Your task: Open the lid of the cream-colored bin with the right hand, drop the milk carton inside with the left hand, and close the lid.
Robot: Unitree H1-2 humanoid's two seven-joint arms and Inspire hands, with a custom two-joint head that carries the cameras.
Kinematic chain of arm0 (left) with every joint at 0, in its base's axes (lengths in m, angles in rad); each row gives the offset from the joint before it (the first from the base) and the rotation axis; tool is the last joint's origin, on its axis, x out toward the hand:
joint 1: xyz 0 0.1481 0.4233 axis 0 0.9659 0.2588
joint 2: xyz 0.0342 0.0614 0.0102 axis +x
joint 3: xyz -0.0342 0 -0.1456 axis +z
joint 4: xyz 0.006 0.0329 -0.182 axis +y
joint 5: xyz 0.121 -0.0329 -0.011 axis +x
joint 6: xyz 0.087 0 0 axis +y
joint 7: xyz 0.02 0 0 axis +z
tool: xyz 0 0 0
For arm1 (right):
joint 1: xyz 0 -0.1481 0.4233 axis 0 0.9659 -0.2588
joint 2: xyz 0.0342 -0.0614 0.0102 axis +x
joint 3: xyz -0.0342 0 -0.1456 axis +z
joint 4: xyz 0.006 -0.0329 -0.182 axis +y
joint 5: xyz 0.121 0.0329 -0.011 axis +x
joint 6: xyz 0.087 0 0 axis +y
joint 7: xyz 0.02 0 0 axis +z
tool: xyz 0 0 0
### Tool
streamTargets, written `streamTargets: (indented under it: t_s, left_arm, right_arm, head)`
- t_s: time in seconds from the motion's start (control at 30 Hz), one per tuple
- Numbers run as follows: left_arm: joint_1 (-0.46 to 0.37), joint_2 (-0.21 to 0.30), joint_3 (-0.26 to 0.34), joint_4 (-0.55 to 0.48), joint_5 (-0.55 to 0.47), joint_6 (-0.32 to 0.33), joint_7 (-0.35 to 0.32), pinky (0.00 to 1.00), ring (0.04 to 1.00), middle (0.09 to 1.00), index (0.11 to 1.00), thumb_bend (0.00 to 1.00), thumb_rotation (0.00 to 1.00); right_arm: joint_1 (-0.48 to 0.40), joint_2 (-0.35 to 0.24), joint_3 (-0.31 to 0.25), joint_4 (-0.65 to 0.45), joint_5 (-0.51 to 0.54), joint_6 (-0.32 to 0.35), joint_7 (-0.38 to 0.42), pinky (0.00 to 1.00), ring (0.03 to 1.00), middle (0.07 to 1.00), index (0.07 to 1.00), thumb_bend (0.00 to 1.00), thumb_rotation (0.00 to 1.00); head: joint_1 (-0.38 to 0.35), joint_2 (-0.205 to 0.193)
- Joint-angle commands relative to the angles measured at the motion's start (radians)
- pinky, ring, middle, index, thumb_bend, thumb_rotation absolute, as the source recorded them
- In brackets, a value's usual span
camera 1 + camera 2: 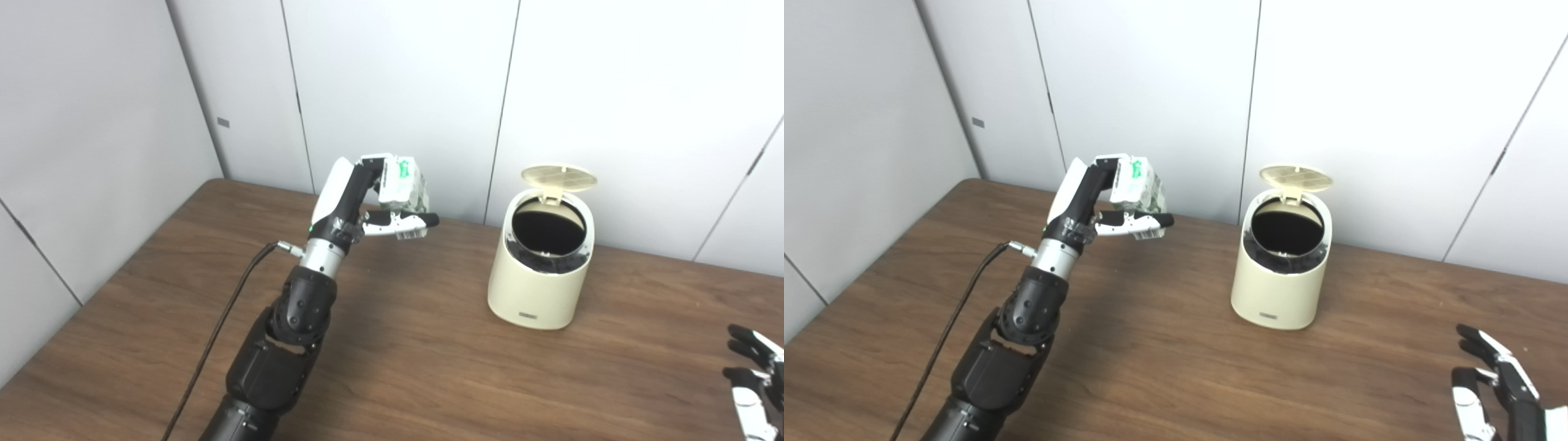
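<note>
Above table, left hand gripping milk carton

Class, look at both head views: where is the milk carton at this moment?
The milk carton is held up in the left hand, above the table's left side, left of the open cream bin and not yet over it.

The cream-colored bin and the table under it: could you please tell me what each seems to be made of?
The cream-colored bin looks like moulded plastic with a smooth, slightly glossy finish: even colour, rounded edges, and a thin ribbed lid standing open. The table shows brown wood grain with a matte surface; whether it is solid wood or a laminate cannot be told.
</note>
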Motion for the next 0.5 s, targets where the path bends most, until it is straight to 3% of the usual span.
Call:
streamTargets:
  t_s: [0.0, 0.2, 0.33, 0.37, 0.4, 0.47]
  left_arm:
    - [-0.030, 0.005, -0.014, -0.045, 0.042, -0.114, 0.034, 0.35, 0.457, 0.490, 0.468, 0.50, 0.00]
    - [-0.020, -0.017, -0.038, -0.068, 0.084, -0.230, 0.037, 0.39, 0.472, 0.480, 0.466, 0.51, 0.00]
    - [-0.006, -0.039, -0.041, -0.073, 0.086, -0.302, 0.042, 0.50, 0.496, 0.485, 0.452, 0.50, 0.00]
    - [-0.002, -0.044, -0.044, -0.074, 0.085, -0.315, 0.042, 0.53, 0.503, 0.485, 0.449, 0.50, 0.00]
    - [0.000, -0.046, -0.045, -0.073, 0.083, -0.323, 0.043, 0.54, 0.505, 0.485, 0.448, 0.50, 0.00]
    - [0.003, -0.047, -0.065, -0.067, 0.067, -0.329, 0.051, 0.54, 0.502, 0.484, 0.451, 0.50, 0.00]
  right_arm:
    - [0.001, 0.046, 0.021, 0.032, -0.016, 0.005, -0.019, 0.63, 0.783, 0.806, 0.770, 0.08, 0.72]
    - [-0.028, 0.075, 0.033, 0.076, -0.052, 0.015, -0.056, 0.64, 0.783, 0.798, 0.775, 0.03, 0.66]
    - [-0.037, 0.100, 0.043, 0.075, -0.073, 0.045, -0.071, 0.64, 0.770, 0.787, 0.766, 0.01, 0.37]
    - [-0.037, 0.103, 0.047, 0.073, -0.078, 0.050, -0.072, 0.66, 0.784, 0.798, 0.776, 0.02, 0.17]
    - [-0.038, 0.106, 0.051, 0.074, -0.083, 0.054, -0.075, 0.66, 0.786, 0.800, 0.778, 0.03, 0.09]
    - [-0.038, 0.113, 0.064, 0.074, -0.118, 0.070, -0.090, 0.66, 0.784, 0.800, 0.779, 0.05, 0.02]
  head:
    - [-0.005, 0.001]
    - [-0.087, -0.015]
    - [-0.174, -0.036]
    - [-0.183, -0.038]
    - [-0.192, -0.040]
    - [-0.223, -0.050]
